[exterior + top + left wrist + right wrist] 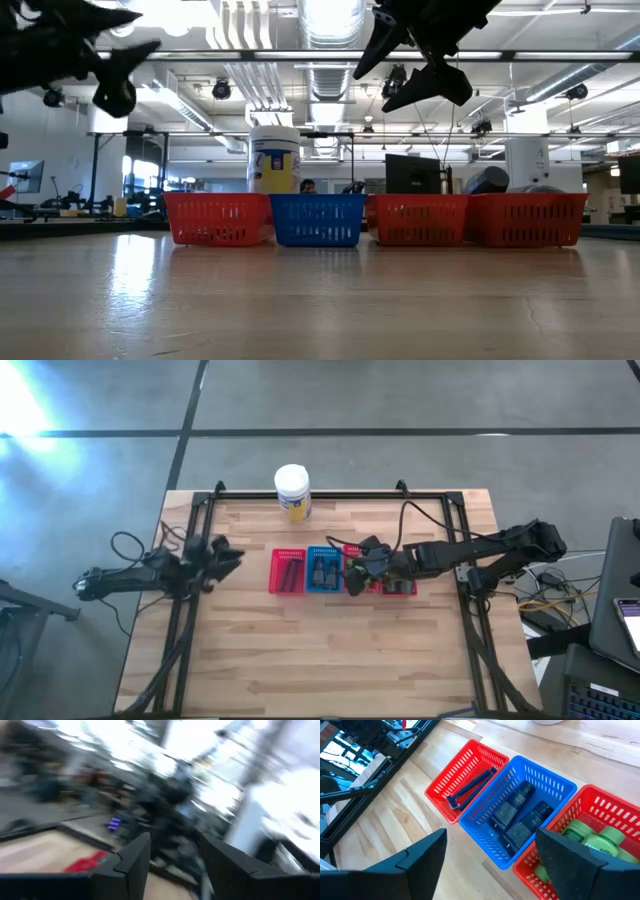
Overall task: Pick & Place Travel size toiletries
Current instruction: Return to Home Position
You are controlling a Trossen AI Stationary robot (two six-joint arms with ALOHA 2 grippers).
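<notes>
Four bins sit in a row in the high view: my right gripper (362,565) hangs over the middle red bin (351,548), with the blue bin (308,570) and the left red bin (274,572) beyond its fingertips and the far red bin (400,589) back under its forearm. My left gripper (222,555) is moving fast at the table's edge, well apart from the row, so the right arm is much the nearer. A white jar (292,492) stands clear of both hands. The low view shows what the high view cannot: the right gripper is lifted well above the bin rims, and a grey rounded bottle (490,181) pokes over the far red bin. The left wrist view is a blur, but its two fingers stand parted with nothing between them. The right wrist view shows the toiletries sorted below and ahead of that hand: green bottles (592,842) in the middle red bin, dark flat packs (517,815) in the blue bin, navy razor-like pieces (470,787) in the left red bin, their long axes running along each bin, across the row. The right fingers are spread wide and empty. I judge that it can lift straight away without touching anything.
</notes>
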